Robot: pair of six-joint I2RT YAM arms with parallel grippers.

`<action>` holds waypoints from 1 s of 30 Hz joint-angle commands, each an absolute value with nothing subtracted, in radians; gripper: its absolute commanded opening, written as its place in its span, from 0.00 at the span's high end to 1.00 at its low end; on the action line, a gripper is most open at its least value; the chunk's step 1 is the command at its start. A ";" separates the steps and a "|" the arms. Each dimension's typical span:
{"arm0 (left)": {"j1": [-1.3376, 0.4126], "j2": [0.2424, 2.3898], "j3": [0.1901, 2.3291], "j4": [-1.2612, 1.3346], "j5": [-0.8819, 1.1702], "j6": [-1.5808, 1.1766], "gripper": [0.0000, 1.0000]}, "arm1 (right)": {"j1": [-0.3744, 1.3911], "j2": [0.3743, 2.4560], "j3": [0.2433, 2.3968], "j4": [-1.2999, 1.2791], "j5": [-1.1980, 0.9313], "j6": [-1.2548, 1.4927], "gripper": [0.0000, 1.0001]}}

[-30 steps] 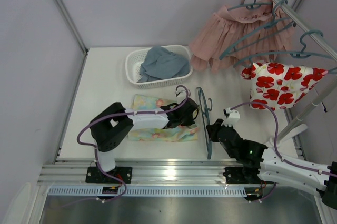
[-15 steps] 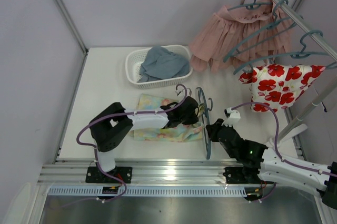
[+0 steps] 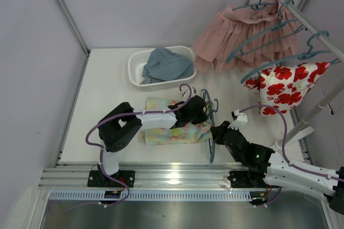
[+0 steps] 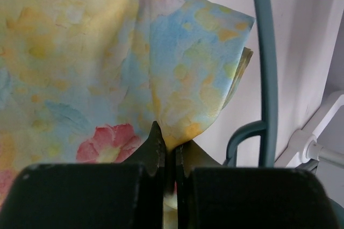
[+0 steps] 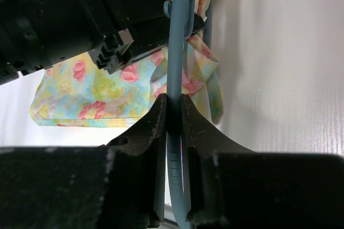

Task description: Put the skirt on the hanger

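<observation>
The skirt [image 3: 166, 132], pastel yellow, green and blue with pink flowers, lies on the table at mid front. My left gripper [image 3: 203, 115] is shut on its right corner [image 4: 183, 94] and holds it lifted beside the hanger. The hanger [image 3: 210, 127], slim teal-blue plastic, stands on edge just right of the skirt. My right gripper [image 3: 217, 132] is shut on the hanger's bar [image 5: 174, 68], with the skirt [image 5: 97, 89] behind it. The hanger also shows in the left wrist view [image 4: 266, 68], right of the pinched corner.
A white basket [image 3: 135, 70] with a grey-blue cloth [image 3: 164, 63] stands at the back. A rack rail [image 3: 301, 16] at the right carries more teal hangers, a dusty-pink pleated skirt [image 3: 236, 38] and a white garment with red flowers [image 3: 287, 86].
My left gripper has pulled the skirt's corner to the right, up to the hanger, and the skirt has slid right with it. The garments on the rack sway. The right arm holds still.
</observation>
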State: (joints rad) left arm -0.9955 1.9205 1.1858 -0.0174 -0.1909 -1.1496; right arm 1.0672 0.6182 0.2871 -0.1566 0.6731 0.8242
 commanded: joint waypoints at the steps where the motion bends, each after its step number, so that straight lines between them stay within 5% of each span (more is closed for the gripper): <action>1: -0.994 1.947 1.223 0.051 -0.193 -1.207 1.00 | 1.075 0.627 0.304 -0.110 0.719 0.851 1.00; 13: -1.003 1.990 1.262 0.113 -0.126 -1.138 0.99 | 1.077 0.620 0.314 -0.097 0.663 0.805 1.00; 16: -1.005 1.987 1.278 0.092 -0.115 -1.117 0.86 | 1.078 0.618 0.321 -0.109 0.663 0.804 1.00; 17: -1.003 1.980 1.279 0.080 -0.120 -1.114 0.71 | 1.077 0.617 0.322 -0.113 0.667 0.805 1.00; 23: -0.999 1.881 1.212 0.054 -0.158 -1.085 0.31 | 1.077 0.607 0.325 -0.147 0.692 0.819 1.00; 30: -0.973 1.789 1.149 0.048 -0.132 -1.039 0.23 | 1.075 0.617 0.313 -0.134 0.669 0.827 1.00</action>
State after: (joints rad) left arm -0.9836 1.8790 1.1641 0.0124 -0.1513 -1.0771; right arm 1.0698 0.6170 0.2897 -0.1669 0.6777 0.8124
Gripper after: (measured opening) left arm 0.761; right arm 0.139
